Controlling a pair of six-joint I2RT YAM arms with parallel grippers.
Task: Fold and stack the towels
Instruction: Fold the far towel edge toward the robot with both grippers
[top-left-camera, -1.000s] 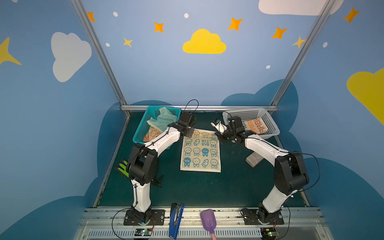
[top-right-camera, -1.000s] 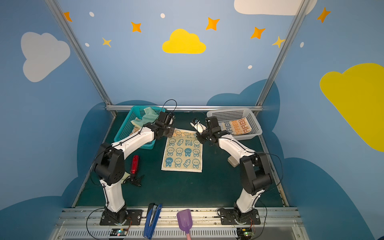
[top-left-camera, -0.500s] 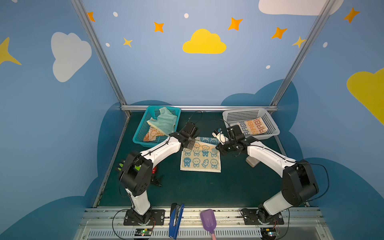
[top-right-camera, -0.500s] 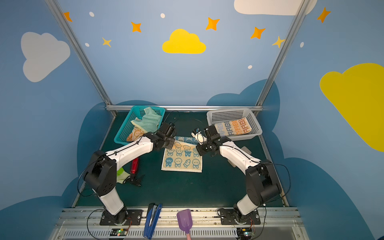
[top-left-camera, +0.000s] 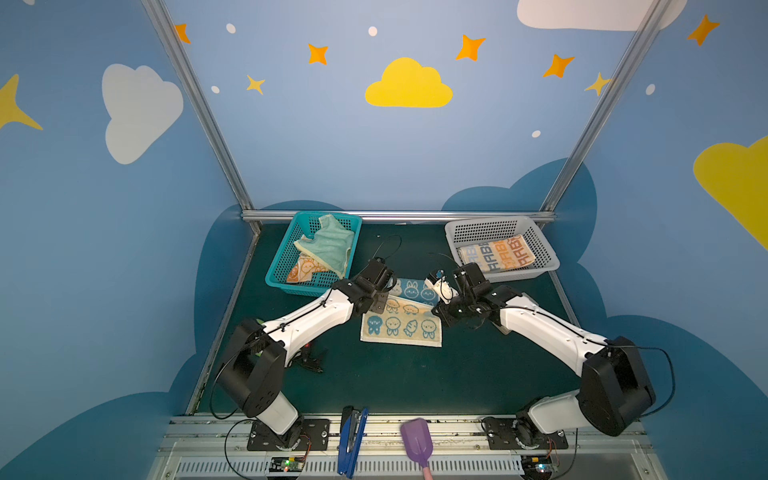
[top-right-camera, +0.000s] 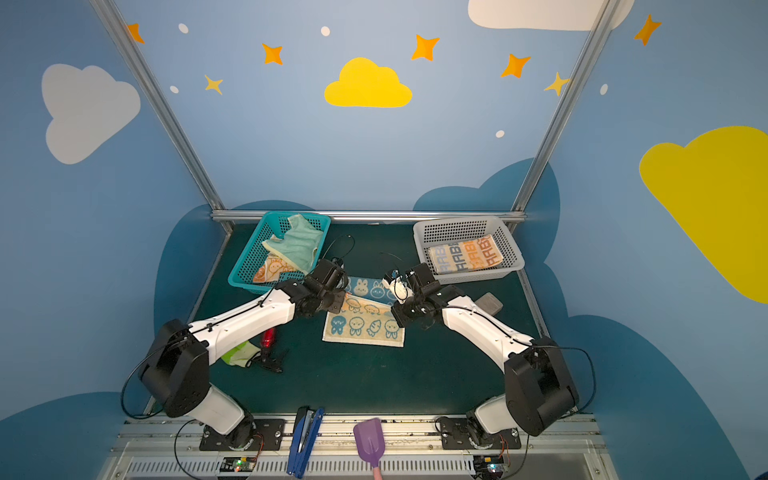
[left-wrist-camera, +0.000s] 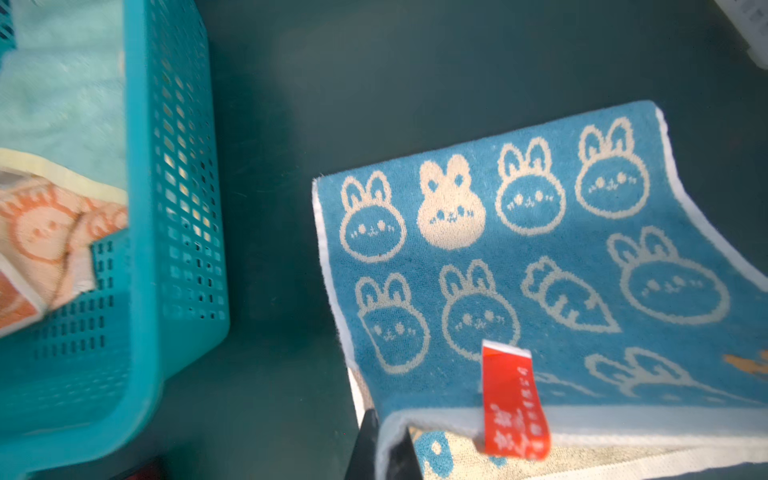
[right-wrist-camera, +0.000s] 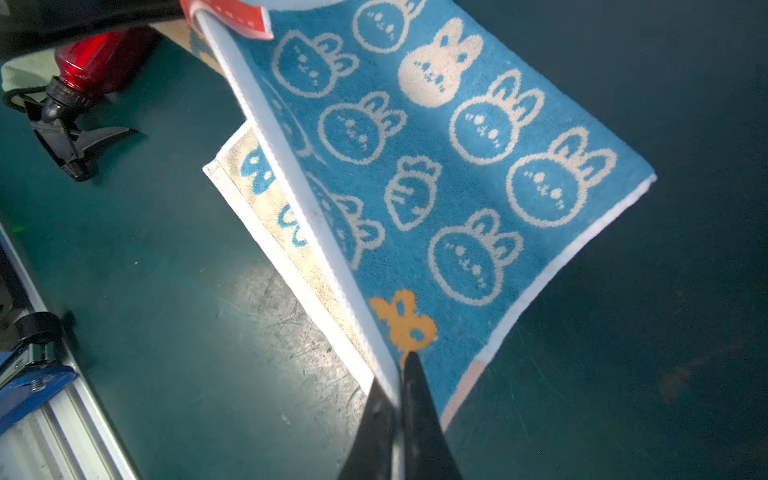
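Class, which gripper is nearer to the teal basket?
Left. The left gripper, pinching a corner of the blue rabbit towel, is just beside the teal basket. The right gripper pinches the opposite corner, across the towel, nearer the white basket.

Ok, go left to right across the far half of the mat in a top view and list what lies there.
teal basket → blue rabbit towel → white basket

In a top view, the blue rabbit towel (top-left-camera: 401, 326) lies half-folded on the tabletop (top-left-camera: 415, 374). The left gripper (top-left-camera: 380, 306) and right gripper (top-left-camera: 437, 311) each clamp a corner of its raised edge. The teal basket (top-left-camera: 282, 253) holds a mint towel (top-left-camera: 332, 245) over an orange towel (top-left-camera: 302, 271). The white basket (top-left-camera: 519, 275) holds the lettered towel (top-left-camera: 494, 253).
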